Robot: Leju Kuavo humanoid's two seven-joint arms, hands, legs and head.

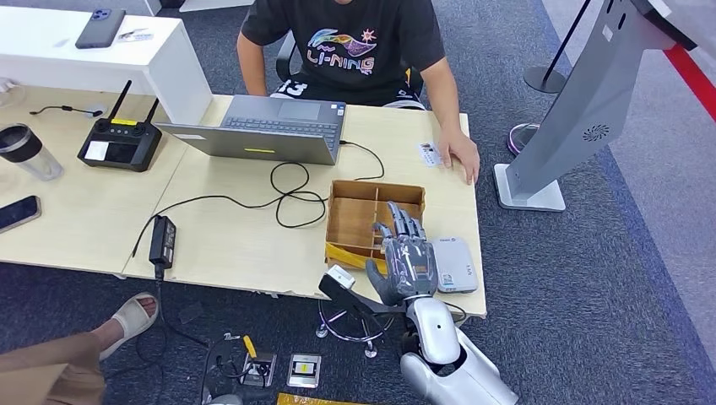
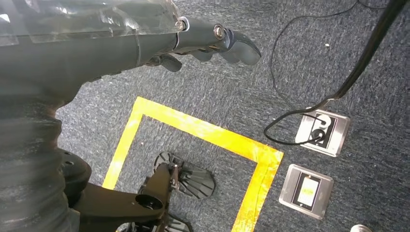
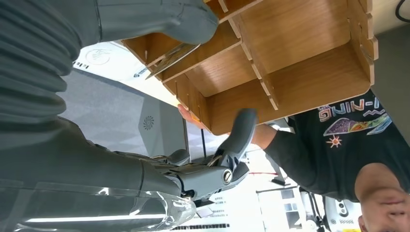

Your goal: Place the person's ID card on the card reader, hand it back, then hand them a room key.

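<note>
A small white ID card (image 1: 429,154) lies on the table's far right, beside the person's hand (image 1: 460,157). The pale card reader (image 1: 455,264) sits at the near right edge. My right hand (image 1: 404,256) hovers with fingers spread and nothing in them, over the near right part of the wooden divided box (image 1: 371,211), just left of the reader. In the right wrist view the thumb (image 3: 186,19) is near a thin card edge (image 3: 170,59) in a box compartment (image 3: 290,63); contact cannot be told. My left hand (image 2: 212,41) hangs above the carpet, loosely extended and holding nothing.
A laptop (image 1: 262,128), looped cables (image 1: 289,191) and a power brick (image 1: 162,240) occupy the table's middle. A black controller (image 1: 120,143), a cup (image 1: 25,152) and a phone (image 1: 17,213) lie left. A grey kiosk stand (image 1: 583,110) rises at right. A sandalled foot (image 1: 131,316) shows near left.
</note>
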